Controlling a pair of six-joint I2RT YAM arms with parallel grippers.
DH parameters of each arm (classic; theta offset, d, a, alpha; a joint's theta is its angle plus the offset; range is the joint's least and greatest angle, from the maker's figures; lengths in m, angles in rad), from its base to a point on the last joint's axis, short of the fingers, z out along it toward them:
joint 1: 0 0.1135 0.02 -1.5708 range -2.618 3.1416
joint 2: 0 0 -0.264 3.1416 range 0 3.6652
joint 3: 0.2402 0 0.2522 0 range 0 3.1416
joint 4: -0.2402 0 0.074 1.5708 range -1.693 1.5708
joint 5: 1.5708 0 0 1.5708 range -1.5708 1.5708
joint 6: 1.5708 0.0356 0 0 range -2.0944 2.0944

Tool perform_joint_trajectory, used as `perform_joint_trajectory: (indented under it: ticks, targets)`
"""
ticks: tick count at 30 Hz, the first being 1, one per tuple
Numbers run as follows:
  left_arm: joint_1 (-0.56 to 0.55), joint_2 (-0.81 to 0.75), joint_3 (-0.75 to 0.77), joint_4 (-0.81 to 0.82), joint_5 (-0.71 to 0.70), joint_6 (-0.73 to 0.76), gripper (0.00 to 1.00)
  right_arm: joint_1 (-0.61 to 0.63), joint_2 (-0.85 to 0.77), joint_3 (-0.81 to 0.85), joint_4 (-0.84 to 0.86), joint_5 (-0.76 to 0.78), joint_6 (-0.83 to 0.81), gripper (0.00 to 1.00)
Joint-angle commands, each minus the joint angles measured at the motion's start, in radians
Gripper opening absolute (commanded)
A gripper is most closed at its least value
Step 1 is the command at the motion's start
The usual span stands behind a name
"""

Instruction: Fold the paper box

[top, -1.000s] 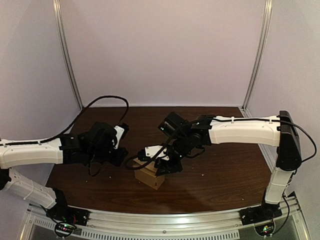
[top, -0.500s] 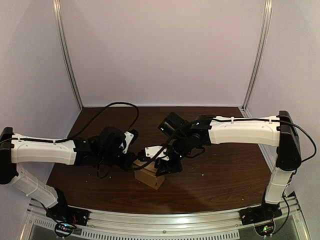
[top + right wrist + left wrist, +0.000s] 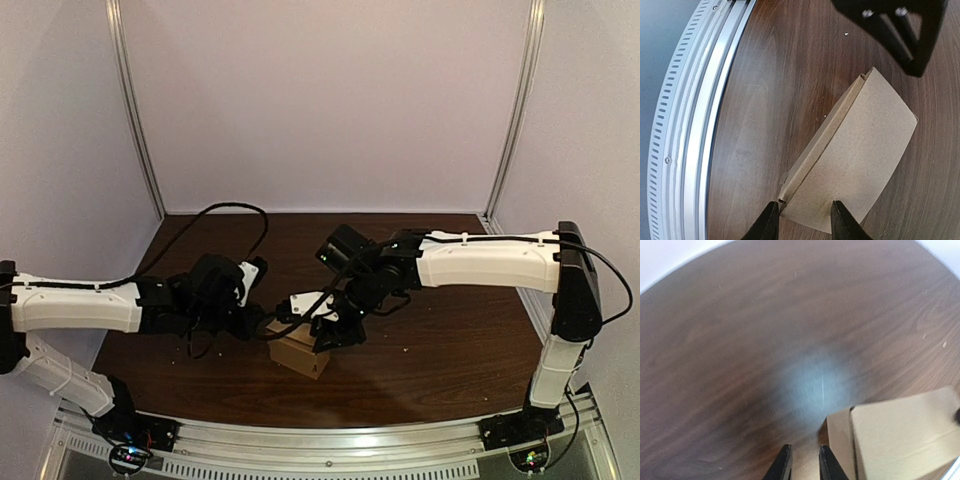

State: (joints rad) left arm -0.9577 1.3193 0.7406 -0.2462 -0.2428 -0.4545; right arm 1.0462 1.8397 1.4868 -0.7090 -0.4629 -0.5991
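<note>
A brown paper box (image 3: 298, 352) stands on the dark wooden table (image 3: 440, 340), near the front centre. My right gripper (image 3: 323, 328) comes down on its top from behind. In the right wrist view its fingers (image 3: 771, 221) are open and straddle the near corner of the box (image 3: 855, 155), one tip on the top panel. My left gripper (image 3: 257, 318) sits just left of the box. Its fingers (image 3: 784, 466) are nearly together with nothing between them, and the box (image 3: 900, 435) lies close to their right. The left gripper (image 3: 895, 25) also shows beyond the box in the right wrist view.
A slotted metal rail (image 3: 330, 445) runs along the table's front edge, close to the box (image 3: 690, 125). White walls and upright metal posts (image 3: 135, 110) enclose the back and sides. A black cable (image 3: 215, 215) loops over the left arm.
The left arm has reached in from the left until its gripper sits beside the box, then eased back slightly. The right gripper and the box have stayed put.
</note>
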Motion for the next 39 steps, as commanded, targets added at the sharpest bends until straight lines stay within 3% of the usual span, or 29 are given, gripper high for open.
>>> perform_joint_trajectory:
  ticks: [1,10,18,26,28,31,39]
  targets:
    - [-0.007,-0.100,0.055,0.028,-0.064,0.025,0.20,0.005,-0.010,0.024,-0.067,0.039,0.001,0.36]
    - [-0.030,-0.010,-0.004,0.167,0.143,-0.048,0.15,0.005,0.008,0.015,-0.061,0.040,0.005,0.36]
    - [-0.066,0.129,-0.102,0.179,0.075,-0.091,0.12,0.005,0.007,0.020,-0.067,0.037,0.003,0.36]
    - [-0.066,0.139,-0.075,0.191,0.060,-0.073,0.11,-0.031,-0.090,0.190,-0.279,-0.091,-0.020,0.45]
    - [-0.065,0.144,-0.072,0.194,0.059,-0.069,0.12,-0.046,-0.098,0.188,-0.252,-0.107,0.007,0.40]
    - [-0.067,0.150,-0.074,0.206,0.063,-0.072,0.11,-0.067,-0.079,0.154,-0.189,-0.120,0.042,0.25]
    - [-0.067,0.138,-0.079,0.201,0.062,-0.075,0.11,-0.069,0.057,-0.020,-0.043,-0.149,0.061,0.21]
